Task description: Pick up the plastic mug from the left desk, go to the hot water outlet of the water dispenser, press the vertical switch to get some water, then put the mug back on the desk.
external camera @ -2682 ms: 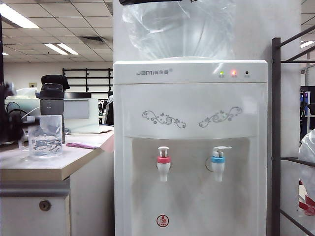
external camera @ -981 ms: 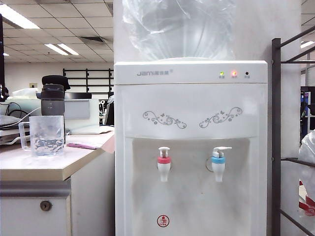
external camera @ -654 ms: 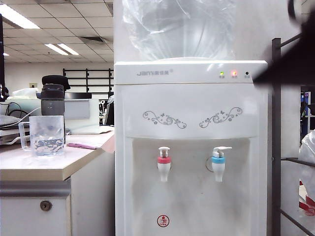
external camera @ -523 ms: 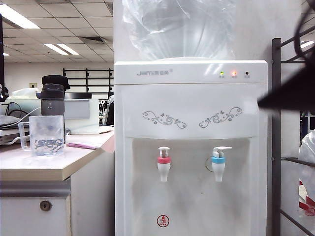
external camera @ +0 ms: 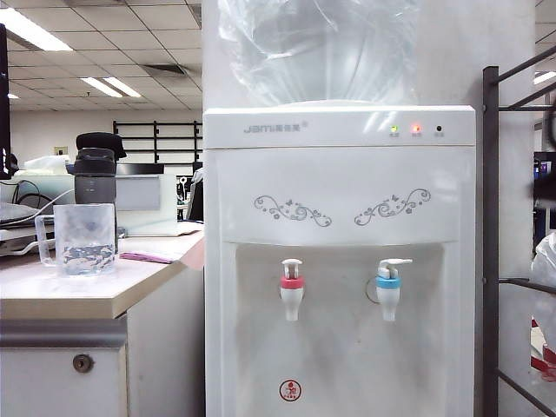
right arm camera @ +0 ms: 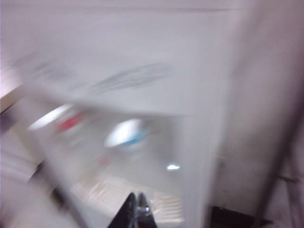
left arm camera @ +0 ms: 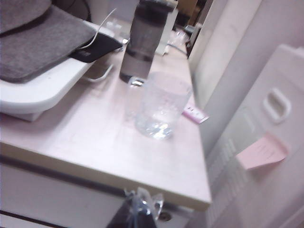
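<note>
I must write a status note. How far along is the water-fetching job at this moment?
It looks finished. Done: the plastic mug stands on the left desk with water in the bottom, beside the dark flask. In hand: most likely a small clear item in the left gripper; the right gripper is shut, empty; both are clear of mug and hot water outlet. Left: nothing visible.

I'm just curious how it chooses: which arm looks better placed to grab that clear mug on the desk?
Probably the left. The left gripper, nearly shut, faces the plastic mug on the left desk; the right gripper, shut, faces the water dispenser.
</note>
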Controlling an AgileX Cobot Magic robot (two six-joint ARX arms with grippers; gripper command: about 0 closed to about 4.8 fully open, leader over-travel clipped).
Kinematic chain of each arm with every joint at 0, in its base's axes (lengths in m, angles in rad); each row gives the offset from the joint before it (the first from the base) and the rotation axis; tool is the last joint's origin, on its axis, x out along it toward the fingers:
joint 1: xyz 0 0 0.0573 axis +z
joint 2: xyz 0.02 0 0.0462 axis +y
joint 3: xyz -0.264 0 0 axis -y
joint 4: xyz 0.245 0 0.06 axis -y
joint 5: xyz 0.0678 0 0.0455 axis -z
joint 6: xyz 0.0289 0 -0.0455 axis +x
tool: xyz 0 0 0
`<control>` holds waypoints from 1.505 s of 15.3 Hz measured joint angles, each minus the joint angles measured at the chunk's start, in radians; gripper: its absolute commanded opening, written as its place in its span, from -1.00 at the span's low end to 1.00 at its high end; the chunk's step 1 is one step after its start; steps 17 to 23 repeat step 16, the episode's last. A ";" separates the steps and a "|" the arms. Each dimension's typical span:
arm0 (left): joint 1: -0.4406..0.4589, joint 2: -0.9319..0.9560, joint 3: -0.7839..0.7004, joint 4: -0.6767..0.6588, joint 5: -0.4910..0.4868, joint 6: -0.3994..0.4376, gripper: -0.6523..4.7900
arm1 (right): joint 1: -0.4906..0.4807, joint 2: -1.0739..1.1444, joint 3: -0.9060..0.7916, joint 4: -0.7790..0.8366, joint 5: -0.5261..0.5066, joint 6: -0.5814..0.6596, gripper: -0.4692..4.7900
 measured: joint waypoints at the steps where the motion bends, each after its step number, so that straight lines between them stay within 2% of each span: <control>1: 0.000 0.000 0.000 -0.009 -0.003 0.039 -0.78 | -0.077 0.000 0.000 0.016 -0.048 0.033 -0.84; 3: 0.000 0.000 0.000 -0.014 0.003 0.060 -0.78 | -0.082 -0.008 0.000 0.023 -0.067 0.046 -0.84; 5: 0.000 0.000 0.000 -0.053 0.174 0.021 -0.78 | -0.046 -0.056 0.000 0.011 -0.099 0.034 -0.84; 7: 0.000 0.000 0.000 -0.056 0.212 0.017 -0.78 | -0.044 -0.056 0.000 0.015 -0.083 0.022 -0.84; 12: -0.077 0.000 0.000 -0.056 0.204 0.021 -0.78 | -0.044 -0.057 0.000 0.034 -0.065 0.018 -0.84; 23: -0.080 0.000 0.000 -0.056 0.202 0.021 -0.78 | -0.044 -0.080 0.000 0.063 -0.079 0.016 -0.84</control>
